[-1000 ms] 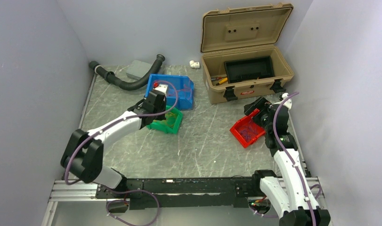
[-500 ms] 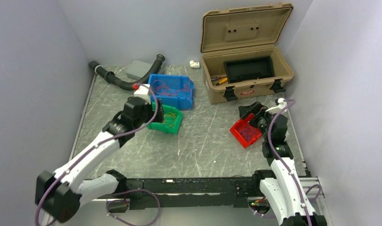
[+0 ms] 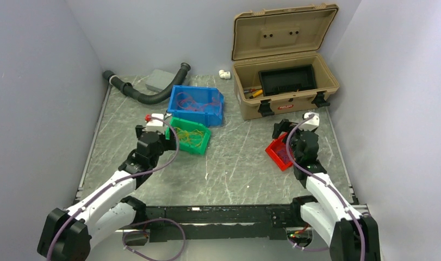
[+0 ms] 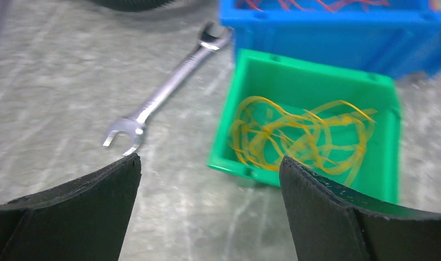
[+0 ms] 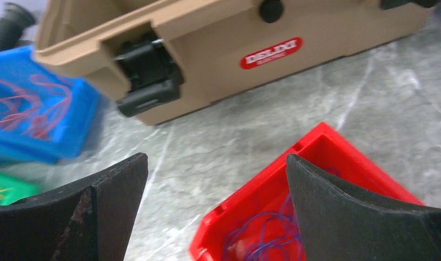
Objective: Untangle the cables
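Cables (image 4: pixel 302 138) in yellow sit tangled in the green bin (image 4: pixel 316 81) to the right of the left gripper (image 4: pixel 208 163), jaws wide and empty, so it's the closer arm.

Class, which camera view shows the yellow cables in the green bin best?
Left wrist: the yellow cables lie close up, loops distinct, in the green bin. Top external shows them small; right wrist catches barely a bin corner.

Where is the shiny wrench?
In the left wrist view, the silver wrench lies flat on the table, just left of the green bin holding the yellow cables. Its far end reaches near the blue bin.
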Robot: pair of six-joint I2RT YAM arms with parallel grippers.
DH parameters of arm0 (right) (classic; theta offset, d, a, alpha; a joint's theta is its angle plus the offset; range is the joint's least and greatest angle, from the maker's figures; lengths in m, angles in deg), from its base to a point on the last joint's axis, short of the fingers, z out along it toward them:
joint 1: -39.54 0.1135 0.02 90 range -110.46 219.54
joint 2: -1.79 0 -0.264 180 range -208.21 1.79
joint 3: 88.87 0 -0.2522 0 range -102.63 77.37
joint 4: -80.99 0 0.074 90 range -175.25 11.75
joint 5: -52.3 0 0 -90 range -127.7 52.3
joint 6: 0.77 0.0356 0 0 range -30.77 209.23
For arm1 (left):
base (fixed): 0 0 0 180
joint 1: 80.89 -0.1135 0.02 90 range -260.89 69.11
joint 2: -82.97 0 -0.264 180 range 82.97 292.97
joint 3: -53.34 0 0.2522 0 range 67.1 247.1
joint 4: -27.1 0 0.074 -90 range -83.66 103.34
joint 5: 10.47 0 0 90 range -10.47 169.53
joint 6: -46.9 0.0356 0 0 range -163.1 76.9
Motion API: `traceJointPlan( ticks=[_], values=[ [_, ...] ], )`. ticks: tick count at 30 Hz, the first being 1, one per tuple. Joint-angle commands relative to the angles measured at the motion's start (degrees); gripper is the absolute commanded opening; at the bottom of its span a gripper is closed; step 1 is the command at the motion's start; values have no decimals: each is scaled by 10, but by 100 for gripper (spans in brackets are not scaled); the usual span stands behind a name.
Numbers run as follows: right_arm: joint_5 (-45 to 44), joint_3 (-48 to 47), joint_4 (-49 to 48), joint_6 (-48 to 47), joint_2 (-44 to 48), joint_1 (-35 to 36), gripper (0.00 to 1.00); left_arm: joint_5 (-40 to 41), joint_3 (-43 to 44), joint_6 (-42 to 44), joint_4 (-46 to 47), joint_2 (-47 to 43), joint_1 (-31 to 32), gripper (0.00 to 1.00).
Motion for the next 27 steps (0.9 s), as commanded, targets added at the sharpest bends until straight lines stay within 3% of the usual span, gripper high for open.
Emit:
traceJointPlan(
  ticks=[1,4,7,10,13,18,20,21,23,24,25,27],
  values=[
    [-75,-22,-83,-70,-63,-8,100,49,3,46,88,1,-68,99],
    [-96,-30,-108,-99,-97,-12,100,28,-9,50,109,-3,-136,99],
    [-116,-8,-200,-134,-139,-25,98,3,-32,37,142,0,-187,99],
    [-129,29,-314,-155,-203,-38,98,-17,-63,44,225,31,-219,99],
    [-119,37,-342,-153,-257,-42,95,-33,-85,87,300,73,-238,99],
    [-128,60,-490,-140,-377,-60,93,-107,-107,89,417,155,-276,99],
    [-113,51,-433,-126,-361,-64,91,-139,-68,85,374,186,-298,98],
    [-110,58,-477,-137,-375,-67,89,-135,-51,84,366,204,-304,94],
    [-108,51,-438,-127,-365,-67,84,-141,-67,99,432,239,-310,95],
    [-110,54,-475,-135,-377,-66,82,-147,-72,107,462,240,-310,97],
    [-113,55,-464,-140,-372,-66,97,-157,-67,104,427,229,-311,98],
    [-111,53,-462,-136,-371,-66,100,-164,-69,114,455,243,-311,99]
  ],
)
